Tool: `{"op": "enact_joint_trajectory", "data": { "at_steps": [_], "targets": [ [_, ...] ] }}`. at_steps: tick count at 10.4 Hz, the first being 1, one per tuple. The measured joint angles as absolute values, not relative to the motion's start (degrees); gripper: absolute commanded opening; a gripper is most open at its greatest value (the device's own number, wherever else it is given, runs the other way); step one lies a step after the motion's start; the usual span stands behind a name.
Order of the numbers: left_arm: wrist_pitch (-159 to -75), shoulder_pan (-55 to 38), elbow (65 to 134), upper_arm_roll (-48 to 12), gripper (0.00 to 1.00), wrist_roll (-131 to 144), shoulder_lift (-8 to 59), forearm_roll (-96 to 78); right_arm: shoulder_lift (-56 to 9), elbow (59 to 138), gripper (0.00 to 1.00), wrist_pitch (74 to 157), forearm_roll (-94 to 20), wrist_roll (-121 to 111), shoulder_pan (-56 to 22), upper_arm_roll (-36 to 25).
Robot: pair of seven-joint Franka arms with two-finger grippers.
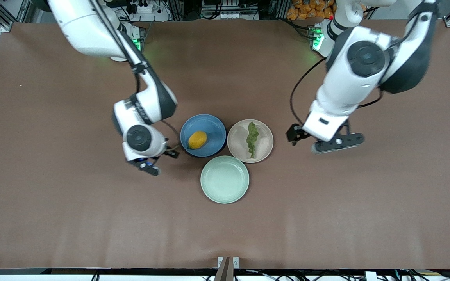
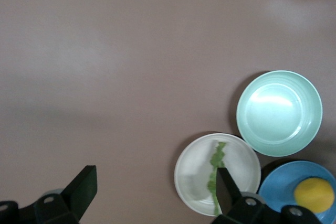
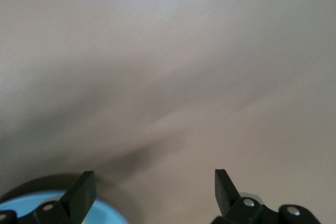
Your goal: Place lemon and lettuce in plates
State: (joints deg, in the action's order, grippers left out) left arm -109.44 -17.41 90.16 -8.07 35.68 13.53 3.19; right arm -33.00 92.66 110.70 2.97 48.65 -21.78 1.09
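The lemon (image 1: pixel 197 139) lies in the blue plate (image 1: pixel 213 127). The lettuce (image 1: pixel 252 139) lies in the beige-pink plate (image 1: pixel 237 145), beside the blue plate toward the left arm's end. My right gripper (image 1: pixel 160 160) is open and empty over the bare table beside the blue plate. My left gripper (image 1: pixel 326 143) is open and empty over the table beside the beige-pink plate. The left wrist view shows my left gripper (image 2: pixel 155 190), the lettuce (image 2: pixel 215 162), the beige-pink plate (image 2: pixel 191 177), the lemon (image 2: pixel 314 194) and the blue plate (image 2: pixel 278 182). The right wrist view shows my right gripper (image 3: pixel 152 187) and the blue plate's rim (image 3: pixel 102 216).
A pale mint-green plate (image 1: pixel 225 179) stands empty, nearer to the front camera than the other two plates and touching their edges; it also shows in the left wrist view (image 2: pixel 278 113). Brown table surface (image 1: pixel 72 214) stretches all around.
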Motion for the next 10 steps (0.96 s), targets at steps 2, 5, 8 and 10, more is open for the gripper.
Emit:
{"op": "enact_joint_trajectory", "data": {
  "at_steps": [2, 5, 8, 10],
  "targets": [
    [-106.0, -14.3, 90.1, -8.0, 1.0, 30.1, 9.9, 3.2, -31.0, 92.6, 1.0, 108.6, 5.1, 40.5, -16.5, 0.9],
    [-101.5, -10.9, 90.1, -8.0, 1.0, 27.6, 4.9, 3.2, -29.7, 92.6, 1.0, 108.4, 5.2, 27.5, -6.8, 0.9],
    [-99.3, -8.1, 90.2, -8.0, 1.0, 24.5, 2.0, 3.2, -29.7, 92.7, 1.0, 110.7, 4.2, 21.7, -1.4, 1.1],
    [-98.1, -5.5, 90.2, -8.0, 1.0, 21.0, 0.4, 3.2, -29.6, 93.4, 1.0, 112.5, 2.9, 20.3, -0.7, 1.1]
  ]
}}
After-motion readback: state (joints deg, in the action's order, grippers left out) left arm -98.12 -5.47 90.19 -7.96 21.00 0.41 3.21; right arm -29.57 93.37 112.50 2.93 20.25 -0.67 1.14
